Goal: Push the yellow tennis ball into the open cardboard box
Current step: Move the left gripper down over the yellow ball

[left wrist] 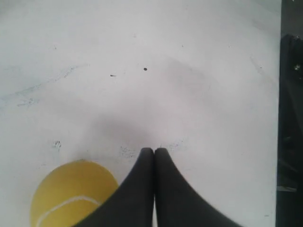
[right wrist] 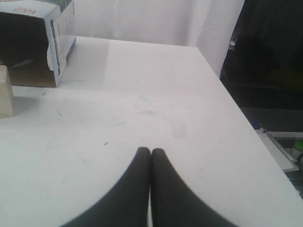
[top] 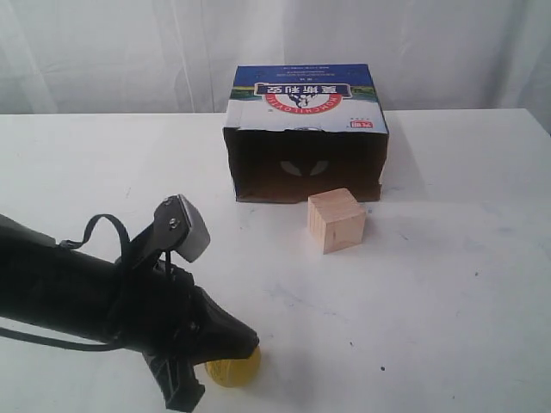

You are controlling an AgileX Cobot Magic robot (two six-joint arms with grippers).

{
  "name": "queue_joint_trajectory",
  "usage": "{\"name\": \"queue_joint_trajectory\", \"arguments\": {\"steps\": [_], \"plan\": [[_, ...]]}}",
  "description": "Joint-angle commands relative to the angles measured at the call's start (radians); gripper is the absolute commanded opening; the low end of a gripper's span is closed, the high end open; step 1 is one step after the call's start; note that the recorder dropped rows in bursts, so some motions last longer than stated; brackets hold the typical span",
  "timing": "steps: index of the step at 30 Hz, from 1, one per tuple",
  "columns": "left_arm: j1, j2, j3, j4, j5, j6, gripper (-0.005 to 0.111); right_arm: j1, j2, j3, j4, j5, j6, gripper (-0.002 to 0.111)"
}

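My left fingers point(left wrist: 142, 177) are pressed together, just beside the ball point(top: 237, 368) near the table's point(top: 448, 284) front edge. The box point(top: 306, 129) sits well apart, opening toward the ball, with a cube point(top: 336, 220) just before it. My right fingers point(right wrist: 139, 175) are together too.

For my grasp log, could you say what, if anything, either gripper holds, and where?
Nothing; the left gripper and right gripper are both shut empty.
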Motion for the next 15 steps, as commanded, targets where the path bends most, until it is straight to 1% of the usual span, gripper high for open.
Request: {"name": "queue_joint_trajectory", "arguments": {"steps": [1,3,6,15], "plan": [[-0.005,0.055,0.009,-0.022,0.007,0.047,0.000,-0.003,-0.006,0.005,0.001,-0.010,0.006,0.000],[-0.005,0.075,0.009,-0.035,-0.010,0.109,0.000,-0.003,-0.006,0.005,0.001,-0.010,0.020,0.000],[-0.005,0.097,0.004,-0.102,-0.075,0.219,0.000,-0.003,-0.006,0.005,0.001,-0.010,0.020,0.000],[-0.003,0.118,-0.094,-0.102,-0.088,0.306,0.000,-0.003,-0.006,0.005,0.001,-0.010,0.020,0.000]]}}
